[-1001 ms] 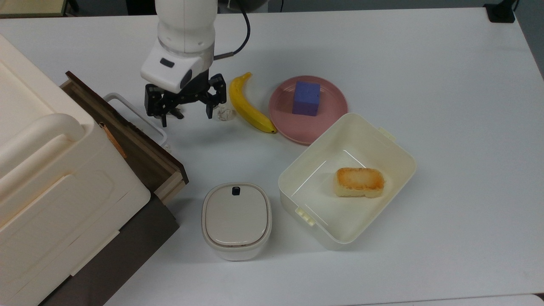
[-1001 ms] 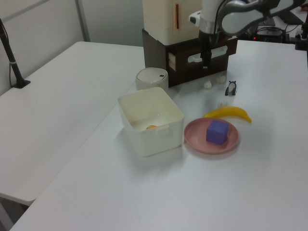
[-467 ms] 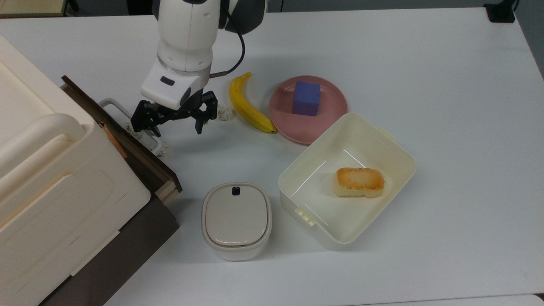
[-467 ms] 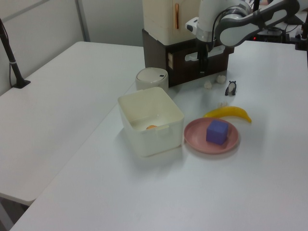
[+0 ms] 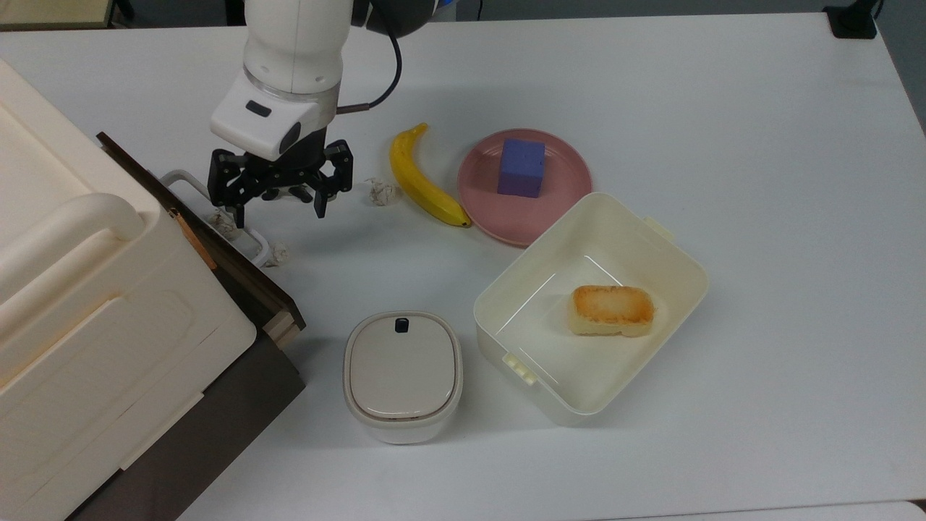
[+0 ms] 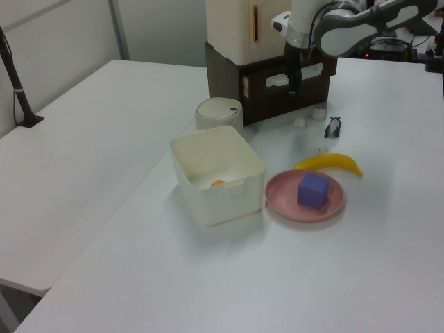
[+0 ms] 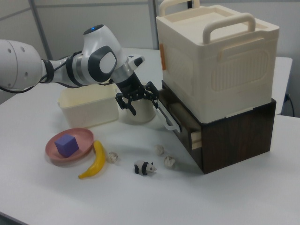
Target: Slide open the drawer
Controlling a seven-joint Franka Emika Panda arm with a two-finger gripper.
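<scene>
**Inspector:** Where is the drawer [image 7: 180, 123]?

**Assistant:** In the dark cabinet [image 7: 234, 129] under the cream bin [image 7: 215, 56], pulled out only slightly; most of its travel is left.

**Inspector:** And the gripper [image 5: 278, 192]?

**Assistant:** Spread wide and holding nothing, just beside the white handle [image 5: 217, 210]. By my judgement, the handle must be gripped or hooked and the pull is yet to be made.

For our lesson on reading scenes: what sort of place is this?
Probably a robotics lab: a white robot arm's black gripper hangs over a plain white table, amid props like a yellow banana and a dark brown wooden drawer.
</scene>
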